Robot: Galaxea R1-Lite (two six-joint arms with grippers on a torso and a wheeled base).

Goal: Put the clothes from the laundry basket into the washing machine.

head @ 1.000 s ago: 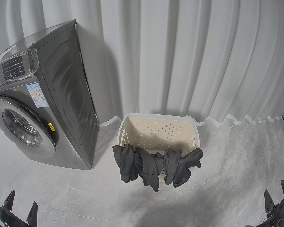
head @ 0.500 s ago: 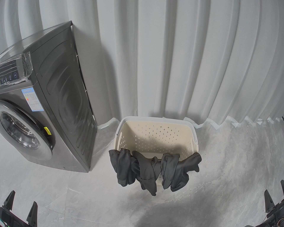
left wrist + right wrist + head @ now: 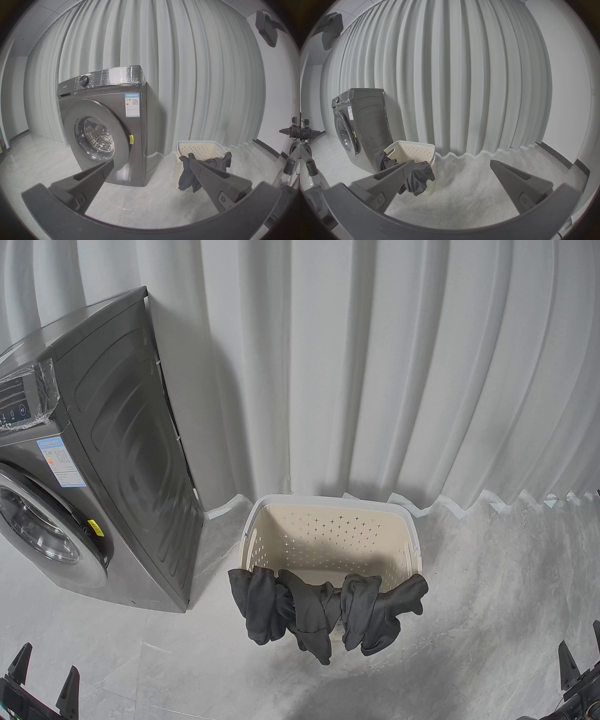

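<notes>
The dark grey clothes (image 3: 325, 609) hang over the near rim of the cream laundry basket (image 3: 331, 501). The basket stands on the floor (image 3: 487, 590) before the white curtain (image 3: 375, 365), near the right side of the washing machine (image 3: 125, 459), whose round door is closed. The left end effector (image 3: 150, 162) and the right end effector (image 3: 450, 162) are both released, with fingers spread wide, well apart from the basket.

Left claw (image 3: 150, 162), right claw (image 3: 451, 162): spread, empty.
</notes>
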